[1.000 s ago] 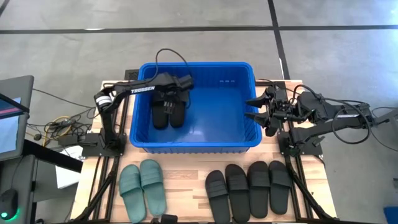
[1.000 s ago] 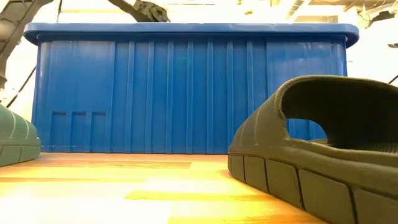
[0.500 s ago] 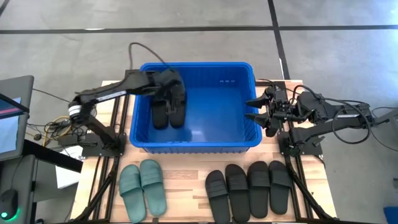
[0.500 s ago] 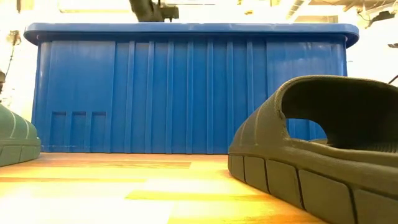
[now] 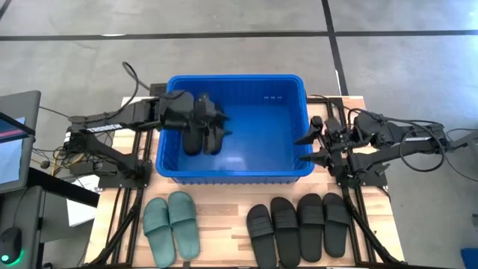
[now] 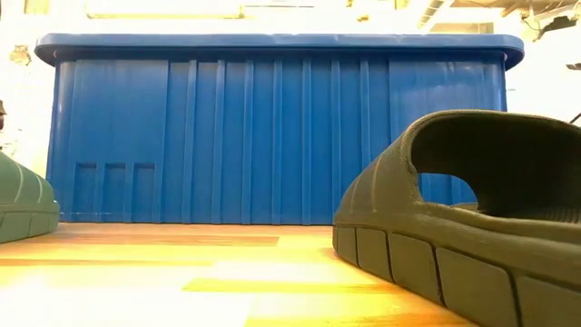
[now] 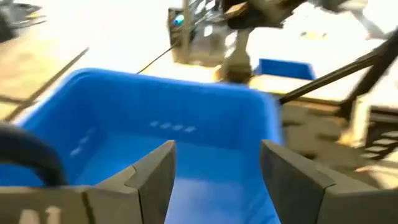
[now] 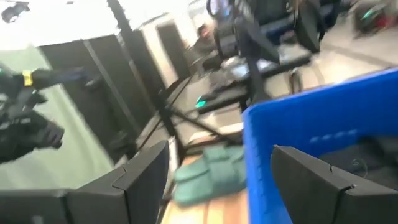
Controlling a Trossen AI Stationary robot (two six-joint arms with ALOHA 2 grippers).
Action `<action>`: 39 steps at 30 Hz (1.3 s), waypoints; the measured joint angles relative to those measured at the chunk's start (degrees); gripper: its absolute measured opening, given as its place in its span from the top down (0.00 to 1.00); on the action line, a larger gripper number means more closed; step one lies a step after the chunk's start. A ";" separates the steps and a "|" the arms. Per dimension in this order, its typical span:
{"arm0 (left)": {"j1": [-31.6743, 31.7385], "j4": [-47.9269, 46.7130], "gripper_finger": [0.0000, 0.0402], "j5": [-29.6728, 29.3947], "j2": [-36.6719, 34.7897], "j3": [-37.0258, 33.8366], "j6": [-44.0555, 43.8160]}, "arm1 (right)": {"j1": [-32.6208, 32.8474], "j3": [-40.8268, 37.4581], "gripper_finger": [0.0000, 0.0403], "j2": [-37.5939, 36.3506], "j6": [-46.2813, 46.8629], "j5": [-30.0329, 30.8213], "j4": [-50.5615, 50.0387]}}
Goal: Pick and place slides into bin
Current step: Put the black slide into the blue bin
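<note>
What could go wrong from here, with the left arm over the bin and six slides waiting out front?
The left gripper hangs open high above the two black slides in the bin; dropping lower could snag a strap. The right gripper sits open close to the bin's right wall, so a swing might knock it.

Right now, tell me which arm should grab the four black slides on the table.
Right. The right gripper sits open at the bin's right wall, nearer the four black slides. The left gripper is open over two black slides inside the bin.
</note>
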 joint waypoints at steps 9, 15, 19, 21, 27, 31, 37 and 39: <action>-13.15 7.99 0.46 -8.58 2.73 -0.57 -9.09 | 7.95 0.00 0.34 0.00 0.44 -1.57 -7.02; -20.06 8.62 0.46 -15.10 5.08 -0.42 -12.32 | 12.28 0.00 0.34 0.19 3.38 0.17 -7.29; -23.17 6.67 0.46 -16.59 7.27 -0.44 -12.76 | 15.14 0.00 0.34 0.75 4.58 6.09 -8.07; -24.41 3.56 0.46 -16.06 8.67 -0.61 -12.87 | 16.25 -0.02 0.34 1.04 5.76 11.07 -9.04; -26.09 2.99 0.46 -11.99 14.04 -0.55 -9.71 | 16.67 -0.05 0.34 3.90 9.81 19.64 -9.69; -26.63 4.72 0.46 -8.56 17.95 -0.57 -7.37 | 16.67 0.02 0.34 6.58 12.41 22.54 -9.47; -28.05 9.07 0.46 -7.60 23.40 -0.59 -10.47 | 17.13 0.00 0.34 10.51 12.35 20.98 -9.63; -28.73 11.34 0.46 -8.12 24.67 -0.59 -13.33 | 17.60 -0.02 0.34 11.45 10.87 18.72 -10.28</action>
